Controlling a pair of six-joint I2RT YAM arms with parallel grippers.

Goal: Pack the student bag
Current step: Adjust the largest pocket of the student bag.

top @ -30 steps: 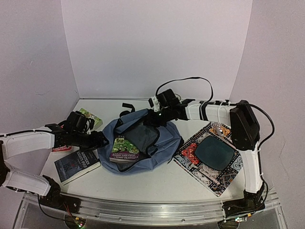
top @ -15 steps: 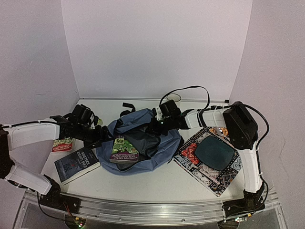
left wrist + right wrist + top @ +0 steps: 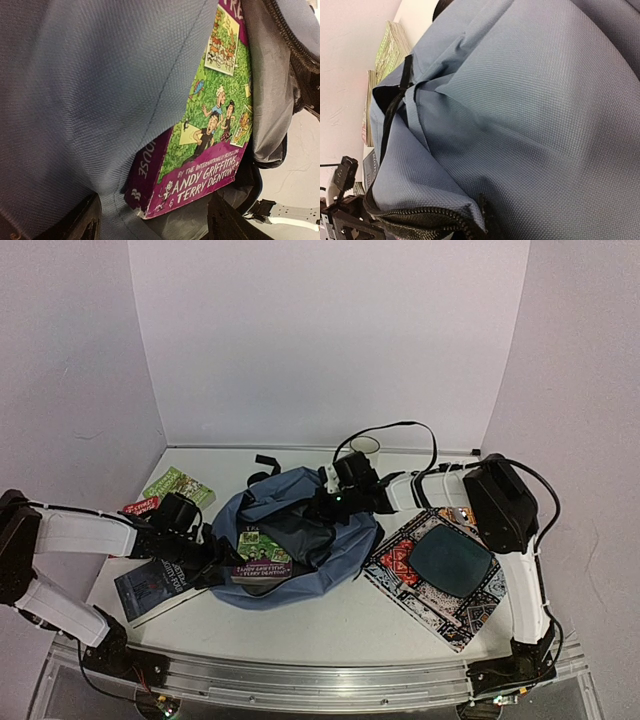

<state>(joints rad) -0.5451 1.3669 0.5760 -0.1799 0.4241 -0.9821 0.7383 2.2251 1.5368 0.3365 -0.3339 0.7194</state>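
Slantwise: student bag (image 3: 350, 540), mouth near-left.

Soft, even, slightly cool light fills the top view, giving the white walls (image 3: 330, 340) a faint lilac cast. Shadows beneath the student bag (image 3: 350, 545) are pale and short, with no glare. The overhead picture is a little grainy. In the left wrist view the book cover (image 3: 210, 125) is sharp while the nearest fabric blurs. The right wrist view shows crisp weave mid-frame, softer at the edges
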